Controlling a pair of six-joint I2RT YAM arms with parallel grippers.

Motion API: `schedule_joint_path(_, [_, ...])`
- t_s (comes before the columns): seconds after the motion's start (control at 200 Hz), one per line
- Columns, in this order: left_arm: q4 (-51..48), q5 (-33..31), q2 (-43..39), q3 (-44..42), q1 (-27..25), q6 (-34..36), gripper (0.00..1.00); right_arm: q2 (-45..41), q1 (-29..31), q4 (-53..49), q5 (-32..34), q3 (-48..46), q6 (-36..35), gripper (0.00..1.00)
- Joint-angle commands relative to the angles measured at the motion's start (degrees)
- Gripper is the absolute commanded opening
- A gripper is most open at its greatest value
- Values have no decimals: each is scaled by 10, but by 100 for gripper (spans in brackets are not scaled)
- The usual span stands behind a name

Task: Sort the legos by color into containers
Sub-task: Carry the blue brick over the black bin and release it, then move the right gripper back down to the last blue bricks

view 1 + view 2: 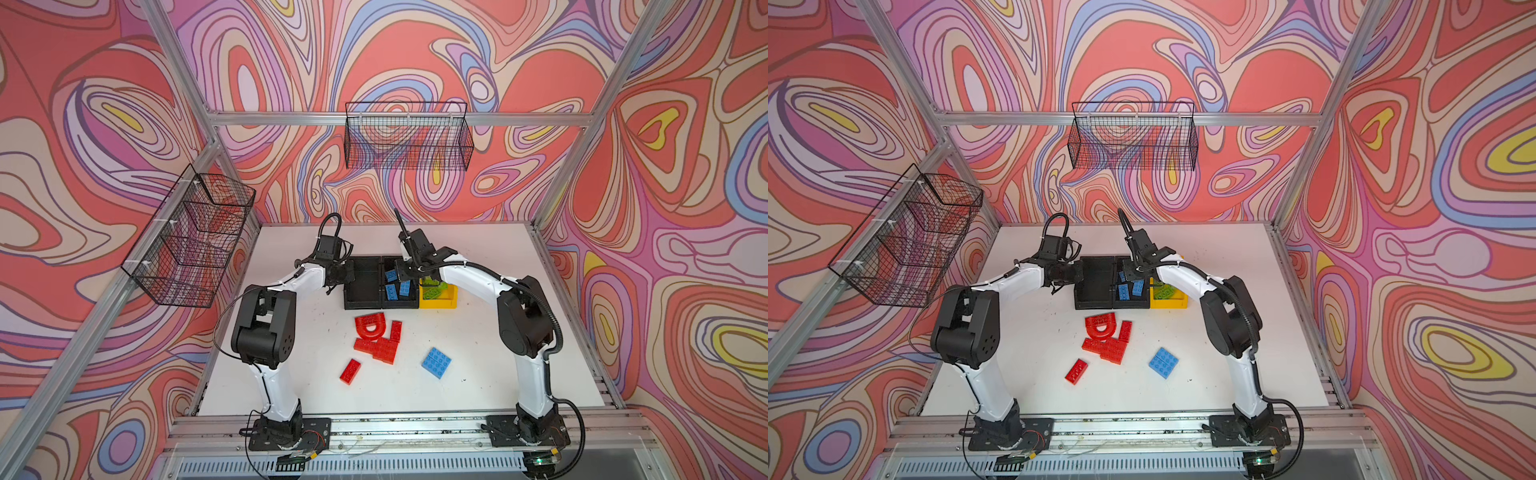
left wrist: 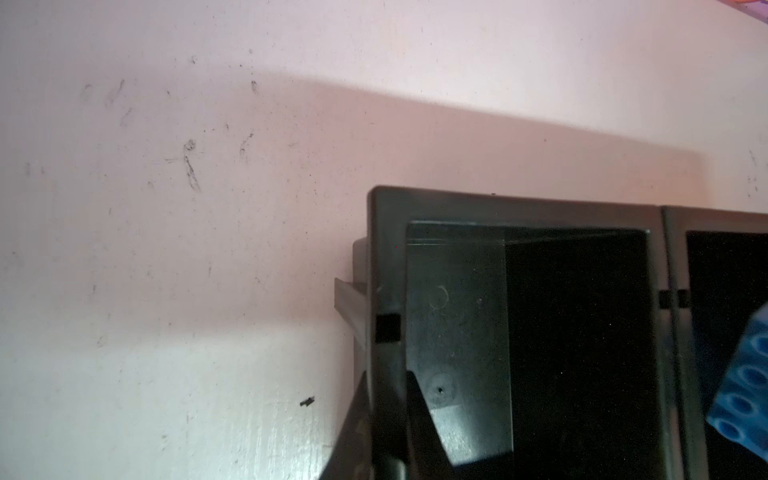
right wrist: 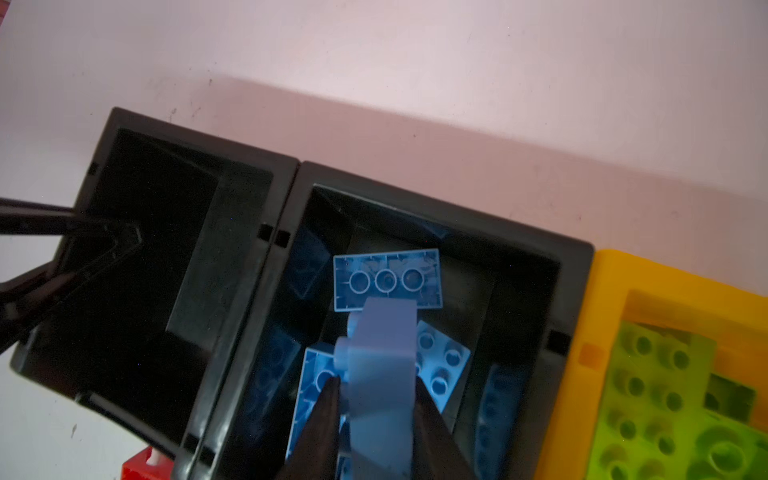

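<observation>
1. The three containers stand joined in a row just below the middle of both top views, on the white bench (image 1: 498,353). From left to right they are the left black bin (image 1: 361,305), the middle black bin (image 1: 400,305) and the yellow bin (image 1: 452,297)
2. At the lower middle of its wrist view, the left gripper (image 2: 386,428) is clamped tight across the left black bin's outer wall, one finger inside and one outside. I judge it is pinning the light row of bins so they do not slide while bricks drop in
3. The right gripper (image 3: 374,386) pinches a pale blue brick (image 3: 382,353) between narrow jaws. It hangs the brick over the middle black bin, above the blue bricks (image 3: 386,280) already lying there. It grips the brick from above, so releasing should drop it straight in
4. The green bricks (image 1: 434,287) lie in the yellow bin at the right end of the row. The left black bin shows no bricks and is presumably meant for red
5. Below the bins, at centre frame, the red arch (image 1: 370,326) touches a cluster of red bricks (image 1: 380,348) on the bench. A lone red brick (image 1: 350,371) lies apart to the lower left
6. A blue plate (image 1: 436,362) lies on the bench, apart to the lower right of the reds and unsorted
7. The step in hand looks like a blue drop. Green seems finished, while the reds and the blue plate remain
</observation>
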Motion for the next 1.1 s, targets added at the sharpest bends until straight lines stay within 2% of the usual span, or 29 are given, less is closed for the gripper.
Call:
schedule_joint_path(0.0, [30, 23, -19, -1, 0, -12, 0, 15, 2, 23, -24, 20, 4, 30])
schedule_joint_path(0.16, [30, 19, -20, -2, -1, -10, 0, 11, 2, 24, -19, 21, 4, 51])
schedule_joint_path(0.25, [30, 21, -20, -1, -1, -11, 0, 0, 1, 16, -14, 26, -1, 58])
schedule_joint_path(0.396, [28, 17, -22, -2, 0, -9, 0, -49, 1, -10, -1, 9, -12, 60])
schedule_joint_path(0.511, [28, 16, -25, -2, -1, -7, 0, -114, 2, -44, 9, -51, -17, 62])
schedule_joint_path(0.641, [26, 13, -27, -1, 0, -4, 0, -213, 2, -87, -1, -166, -8, 67])
schedule_joint_path(0.786, [25, 13, -25, -1, -1, -4, 0, -326, 17, -130, -45, -298, 3, 71])
schedule_joint_path(0.936, [27, 14, -19, -2, -1, -4, 0, -403, 59, -182, -26, -402, 54, 71])
schedule_joint_path(1.097, [27, 18, -15, 0, 0, -5, 0, -447, 83, -216, -7, -474, 116, 70])
